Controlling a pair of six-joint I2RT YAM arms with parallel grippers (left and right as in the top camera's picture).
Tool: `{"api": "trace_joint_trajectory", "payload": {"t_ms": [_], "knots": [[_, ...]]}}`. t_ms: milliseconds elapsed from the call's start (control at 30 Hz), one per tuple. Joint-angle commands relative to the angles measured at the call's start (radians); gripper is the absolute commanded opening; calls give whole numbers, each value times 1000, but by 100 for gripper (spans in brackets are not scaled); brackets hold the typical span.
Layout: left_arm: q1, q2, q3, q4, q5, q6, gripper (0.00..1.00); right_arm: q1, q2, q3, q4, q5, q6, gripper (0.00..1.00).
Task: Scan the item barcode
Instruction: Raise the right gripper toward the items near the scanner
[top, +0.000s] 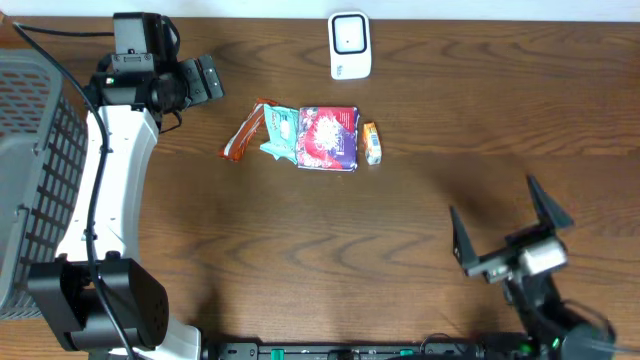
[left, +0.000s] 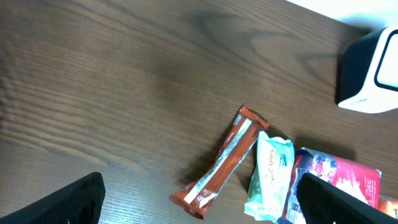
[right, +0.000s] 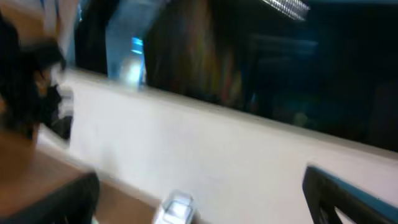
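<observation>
A grey wire basket (top: 30, 170) fills the table's (top: 300, 250) left edge; its inside is mostly out of frame, so I cannot tell what it holds. Just right of it, near the far edge, the left hand (top: 210, 78) hovers with its fingers spread wide, holding nothing. Next comes a tight row of items: a red-brown snack bar (top: 243, 137) whose long axis runs diagonally, its far end tipped right toward a mint-green packet (top: 280, 135), then a red and purple pouch (top: 328, 137) and a small orange piece (top: 372, 143). A white barcode scanner (top: 350, 45) stands beyond the pouch at the far edge. Bare wood stretches in front and to the right, where the right hand (top: 503, 220) gapes wide and empty about midway between the front and far edges.
</observation>
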Motion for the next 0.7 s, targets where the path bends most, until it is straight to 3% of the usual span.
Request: {"api": "trace_joint_trajectory", "payload": {"t_ms": [0, 133, 200, 367, 433, 467, 533, 600, 667], "knots": [[2, 9, -2, -1, -8, 5, 98, 5, 211, 221, -185, -37, -107, 99], [2, 9, -2, -1, -8, 5, 98, 5, 492, 485, -469, -167, -116, 99], [2, 9, -2, -1, -9, 5, 98, 5, 599, 573, -527, -276, -116, 99], [2, 9, -2, -1, -9, 5, 98, 8, 813, 666, -455, -658, -18, 99], [2, 9, -2, -1, -9, 5, 98, 11, 879, 666, -322, -764, 26, 99], [2, 9, -2, -1, -8, 5, 98, 12, 911, 666, -255, -758, 95, 99], [2, 9, -2, -1, -8, 5, 98, 21, 966, 666, -134, -632, 381, 99], [2, 9, -2, -1, -9, 5, 98, 31, 1015, 674, -107, -509, 610, 99], [2, 9, -2, -1, -8, 5, 98, 51, 1063, 704, -104, -533, 608, 99]]}}
